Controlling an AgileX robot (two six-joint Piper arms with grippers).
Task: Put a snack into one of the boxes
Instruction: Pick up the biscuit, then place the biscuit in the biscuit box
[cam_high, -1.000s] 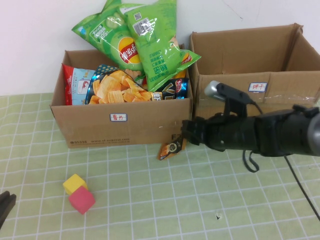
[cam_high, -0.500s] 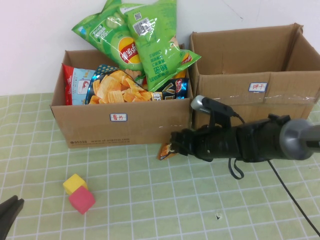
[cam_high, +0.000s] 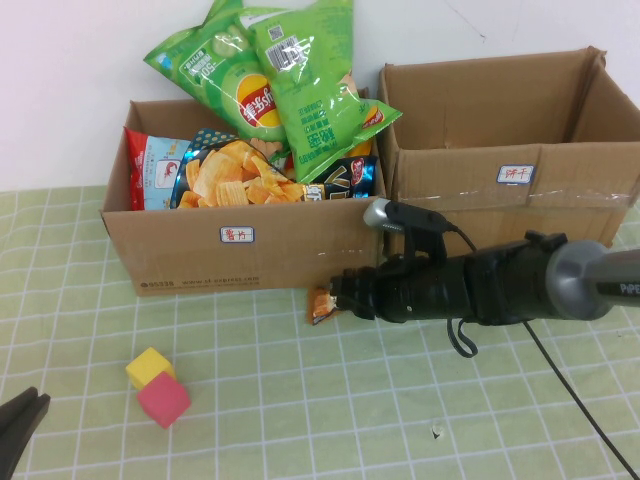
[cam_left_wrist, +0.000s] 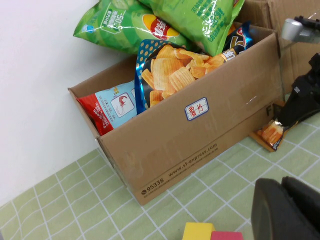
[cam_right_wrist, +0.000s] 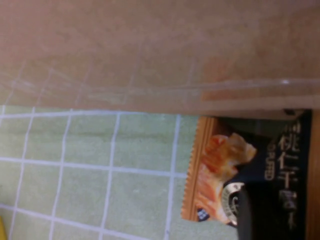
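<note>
snack packet (cam_high: 322, 304), a small orange-and-black one, lies on the tabletop (cam_high: 300, 400) right at the foot of the left cardboard box (cam_high: 245, 250), by that box's front corner nearest the second box. it is not in any box yet, so the task's main step is not done.

the right claw (cam_high: 340, 292) reaches in low over the tabletop from the right edge and sits at the packet; in the left wrist view its dark tip (cam_left_wrist: 295, 107) meets the packet's end (cam_left_wrist: 270, 135). the right wrist view shows the packet (cam_right_wrist: 220, 175) close under the camera with a dark finger (cam_right_wrist: 245, 215) over its near edge, but i cannot tell whether the fingers are spread or already pinching the wrapper. by my judgement this is the grasp stage, with no lift begun.

the left box is already piled high with chip bags (cam_high: 270, 90), green ones sticking well above the rim. the right cardboard box (cam_high: 500, 130), toward the far right corner of the tabletop, looks empty as far as its inside shows, and seems the roomier target.

the left claw (cam_high: 18, 425) is pressed together and parked at the near left corner of the tabletop, taking no part. a yellow block (cam_high: 148, 366) and a red block (cam_high: 163, 400) sit touching each other not far from it.

left to do: secure the packet, raise it clear of the box wall, carry it over a rim and release it.
</note>
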